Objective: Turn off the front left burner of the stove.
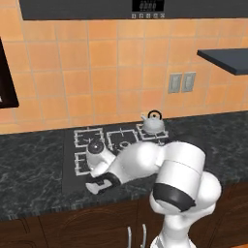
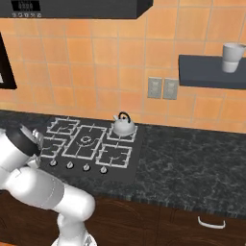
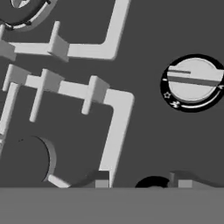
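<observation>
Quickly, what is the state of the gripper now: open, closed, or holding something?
Gripper: low over the stove near its front edge; whether the jaws are open or closed cannot be told. It appears to hold nothing.

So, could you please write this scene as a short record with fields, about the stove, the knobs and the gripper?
stove: black cooktop set in a dark stone counter
knobs: row of round silver ones along the front edge; one knob is close in the hand view
kettle: silver kettle on a rear grate
gripper: gripper low over the front left of the stove; open or shut cannot be told
front left burner: partly in view, flame not visible
</observation>
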